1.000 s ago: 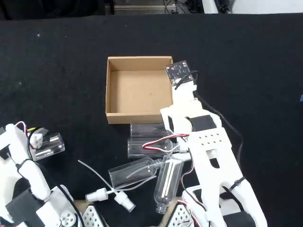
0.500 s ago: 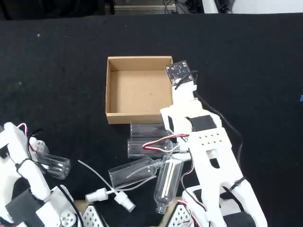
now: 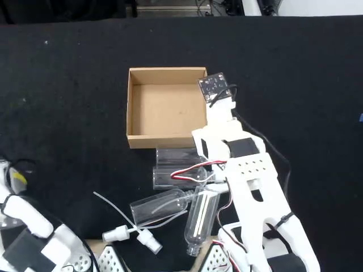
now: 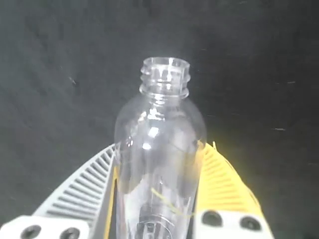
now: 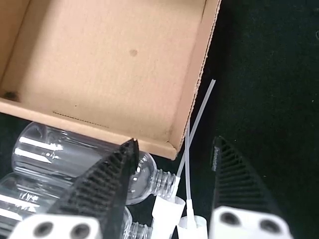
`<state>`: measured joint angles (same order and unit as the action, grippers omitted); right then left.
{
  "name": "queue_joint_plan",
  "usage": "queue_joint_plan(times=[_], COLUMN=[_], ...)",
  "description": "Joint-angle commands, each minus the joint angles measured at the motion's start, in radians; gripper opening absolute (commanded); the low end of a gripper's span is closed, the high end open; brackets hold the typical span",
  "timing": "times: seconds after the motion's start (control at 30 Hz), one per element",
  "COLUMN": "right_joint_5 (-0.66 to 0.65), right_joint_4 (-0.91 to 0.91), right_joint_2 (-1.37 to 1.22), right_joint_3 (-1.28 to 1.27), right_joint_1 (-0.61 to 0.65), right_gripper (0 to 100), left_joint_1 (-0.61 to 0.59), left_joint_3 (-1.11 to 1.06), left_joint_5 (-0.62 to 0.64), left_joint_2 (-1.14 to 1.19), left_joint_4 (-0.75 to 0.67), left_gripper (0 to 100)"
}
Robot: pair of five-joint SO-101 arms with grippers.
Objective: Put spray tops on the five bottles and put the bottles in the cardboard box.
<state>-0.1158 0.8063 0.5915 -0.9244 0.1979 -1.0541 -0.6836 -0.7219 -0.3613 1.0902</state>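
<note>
Firstly, left pincer (image 4: 159, 169): clamped on a clear bottle, with 1 grey ribbed finger (image 4: 84, 189) and 1 yellow finger (image 4: 222, 184) pressed to its sides.
Held bottle (image 4: 159, 134): sticks out past the fingertips and ends in a bare threaded neck (image 4: 165, 74).
Beyond that neck: black table cloth (image 4: 50, 74).
Right pincer (image 5: 174, 144): spread wide with nothing gripped, both fingers (image 5: 104, 179) black and ribbed.
Between its fingers: 2 white spray tops (image 5: 168, 209) lie side by side. A thin dip tube (image 5: 199, 114) runs out past the fingertips along the box's corner.
Just past its fingertips: a corner of the cardboard box (image 5: 109, 64), open side up.
Beside 1 black finger: 2 clear bottles (image 5: 65, 154) lie against the box's outer wall, the nearer one's neck pointing toward the spray tops.
Farther out, high view: the right arm (image 3: 249, 170) lies stretched to the box (image 3: 129, 107), partly covering those 2 bottles (image 3: 173, 161).
Back toward the arm's base: 2 more bottles (image 3: 161, 207) lie on the cloth, touching each other.
Well apart from the right pincer: 2 loose spray tops (image 3: 116, 233) with tubes lie between the arms' bases.
Left arm (image 3: 22, 226): sits at the table's near corner, far from the box.
</note>
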Motion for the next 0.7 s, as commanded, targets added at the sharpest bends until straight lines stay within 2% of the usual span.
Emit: queue_joint_plan(times=[0.0, 0.2, 0.33, 0.67], right_joint_5=[-0.002, -0.003, -0.003, -0.003], right_joint_4=[-0.020, -0.026, -0.028, -0.028], right_joint_2=[0.050, 0.054, 0.056, 0.056], right_joint_3=[0.007, -0.005, -0.012, -0.010], right_joint_1=[0.018, 0.018, 0.018, 0.018], right_gripper=[21.9, 21.9, 21.9, 21.9], left_joint_1=[-0.041, -0.071, -0.068, -0.045], left_joint_3=[-0.005, 0.015, 0.110, 0.549], left_joint_5=[-0.098, -0.117, -0.144, -0.150], left_joint_2=[-0.012, 0.046, 0.135, 0.400], left_joint_4=[-0.063, -0.072, -0.057, 0.176], left_gripper=[16, 36, 33, 31])
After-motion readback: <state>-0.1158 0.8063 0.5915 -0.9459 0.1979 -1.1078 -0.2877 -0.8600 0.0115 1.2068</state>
